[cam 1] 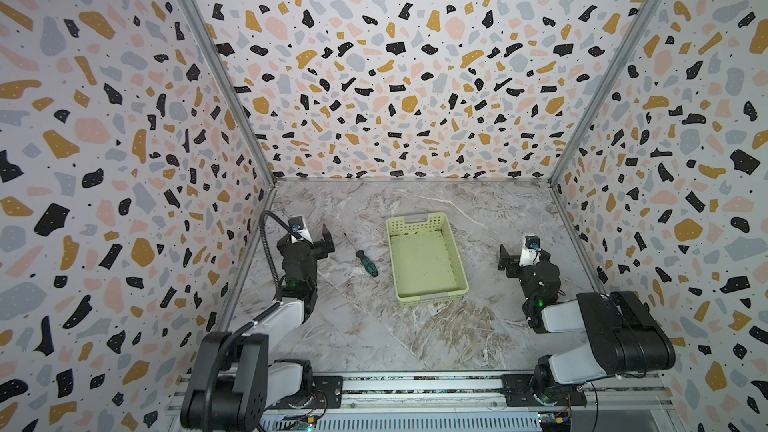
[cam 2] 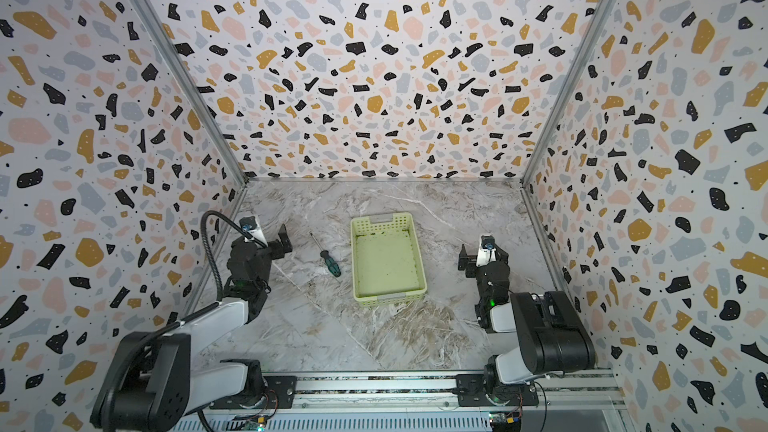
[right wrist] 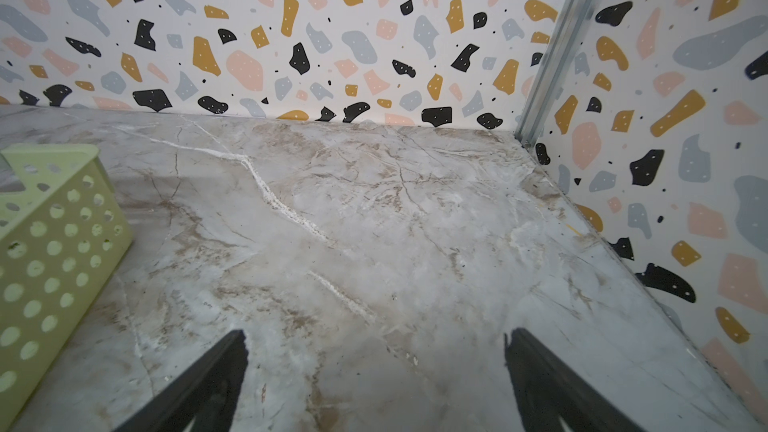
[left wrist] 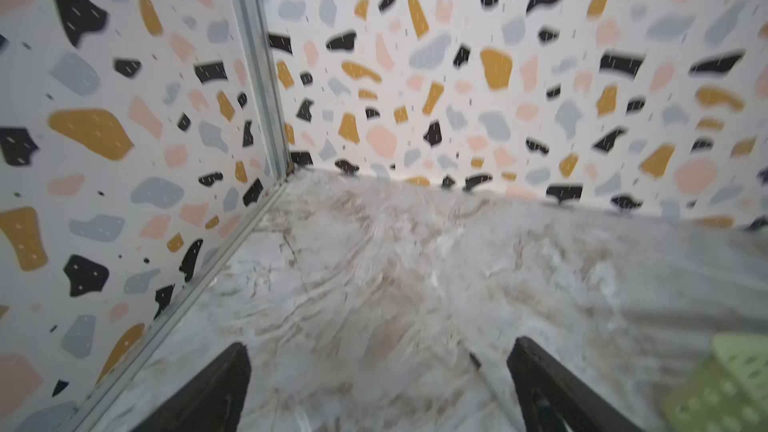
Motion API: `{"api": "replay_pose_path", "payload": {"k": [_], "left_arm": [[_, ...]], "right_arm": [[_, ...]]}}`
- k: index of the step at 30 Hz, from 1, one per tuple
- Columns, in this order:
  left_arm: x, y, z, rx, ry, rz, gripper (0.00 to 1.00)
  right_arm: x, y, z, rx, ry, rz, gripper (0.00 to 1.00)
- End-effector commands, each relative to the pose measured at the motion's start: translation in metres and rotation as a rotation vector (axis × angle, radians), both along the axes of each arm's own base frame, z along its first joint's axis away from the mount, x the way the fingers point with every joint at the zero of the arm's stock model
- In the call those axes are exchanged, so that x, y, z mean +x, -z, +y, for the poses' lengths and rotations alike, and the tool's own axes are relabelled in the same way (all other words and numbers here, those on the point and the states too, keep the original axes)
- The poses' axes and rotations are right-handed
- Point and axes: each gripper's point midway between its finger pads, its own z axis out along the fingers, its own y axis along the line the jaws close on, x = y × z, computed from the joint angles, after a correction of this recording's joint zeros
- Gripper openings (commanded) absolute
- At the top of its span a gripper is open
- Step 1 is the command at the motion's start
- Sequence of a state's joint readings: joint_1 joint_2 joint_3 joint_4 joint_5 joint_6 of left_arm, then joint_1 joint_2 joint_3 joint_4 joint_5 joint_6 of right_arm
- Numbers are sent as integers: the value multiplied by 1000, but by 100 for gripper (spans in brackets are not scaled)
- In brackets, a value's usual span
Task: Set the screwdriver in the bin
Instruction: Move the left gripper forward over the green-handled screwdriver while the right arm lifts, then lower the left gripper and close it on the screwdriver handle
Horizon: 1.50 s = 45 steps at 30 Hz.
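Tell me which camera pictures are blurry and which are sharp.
Left wrist view: motion-smeared, the wall specks streak and the bin corner is soft. Right wrist view: crisp, bin holes clear. Both top views: sharp, with the walls splaying outward; the screwdriver reads cleanly.

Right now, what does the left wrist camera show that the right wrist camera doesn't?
Only the left wrist view catches the screwdriver: just a blurred bit of its thin shaft, beside one finger of the open left gripper. Only the right wrist view shows the open right gripper, with nothing between its fingers. Both show a perforated corner of the bin, the marble tabletop and the speckled walls.
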State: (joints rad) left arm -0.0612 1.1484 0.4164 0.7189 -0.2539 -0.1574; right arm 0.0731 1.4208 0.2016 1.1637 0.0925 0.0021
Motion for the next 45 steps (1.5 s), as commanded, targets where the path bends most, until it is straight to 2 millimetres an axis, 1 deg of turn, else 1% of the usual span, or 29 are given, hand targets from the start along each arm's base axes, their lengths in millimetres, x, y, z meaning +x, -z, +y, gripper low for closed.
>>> {"api": "replay_pose_path", "payload": {"k": [1, 2, 3, 5, 7, 8, 9, 10, 11, 12, 14, 15, 17, 19, 21, 24, 25, 27, 31, 34, 40, 45], "left_arm": [[-19, -21, 16, -177, -103, -21, 100], [-24, -37, 21, -200, -131, -49, 100], [-28, -48, 25, -215, -160, -62, 100], [-36, -75, 32, -254, -200, -94, 100], [-36, -97, 27, -263, -169, -101, 100], [-34, -106, 21, -270, -132, -96, 100], [-30, -113, 15, -277, -98, -83, 100], [-26, -115, 9, -305, -71, -47, 100], [-24, -114, 5, -342, -63, -8, 100], [-23, -111, 4, -382, -72, 19, 100], [-28, -95, 7, -475, -167, 74, 100], [-31, -88, 7, -501, -204, 86, 99], [-42, -78, -3, -520, -278, 110, 99], [-48, -72, -19, -543, -301, 116, 99], [-52, -62, -38, -574, -315, 133, 100], [-42, -41, -75, -598, -235, 212, 100], [-39, -32, -87, -590, -219, 242, 100], [-33, -15, -102, -573, -209, 299, 99], [-21, 18, -125, -575, -171, 378, 100], [-14, 38, -132, -566, -171, 412, 98], [2, 68, -149, -558, -172, 471, 86], [8, 101, -155, -517, -195, 544, 85]], "right_arm": [[7, -37, -7, 24, 45, -29, 99], [6, -51, -5, 58, 43, -52, 99], [6, -64, -2, 87, 23, -71, 99], [5, -96, 11, 142, -41, -104, 99], [8, -122, 17, 194, -53, -108, 99], [12, -131, 14, 259, -16, -69, 99], [16, -138, 14, 301, 5, -22, 99], [19, -144, 18, 317, 5, 36, 99], [23, -155, 25, 312, -13, 78, 99], [25, -160, 30, 304, -19, 111, 99], [24, -170, 41, 283, -25, 153, 99], [22, -172, 44, 272, -14, 167, 99], [18, -174, 50, 227, -8, 203, 99], [12, -174, 53, 205, -7, 242, 99], [7, -173, 61, 194, -56, 282, 99], [-3, -172, 82, 176, -159, 320, 99], [-6, -171, 86, 168, -171, 327, 99], [-12, -167, 90, 167, -186, 336, 99], [-24, -158, 88, 178, -190, 342, 99], [-33, -153, 87, 182, -193, 348, 99], [-41, -145, 80, 172, -171, 369, 99], [-46, -135, 64, 181, -128, 371, 99]]}}
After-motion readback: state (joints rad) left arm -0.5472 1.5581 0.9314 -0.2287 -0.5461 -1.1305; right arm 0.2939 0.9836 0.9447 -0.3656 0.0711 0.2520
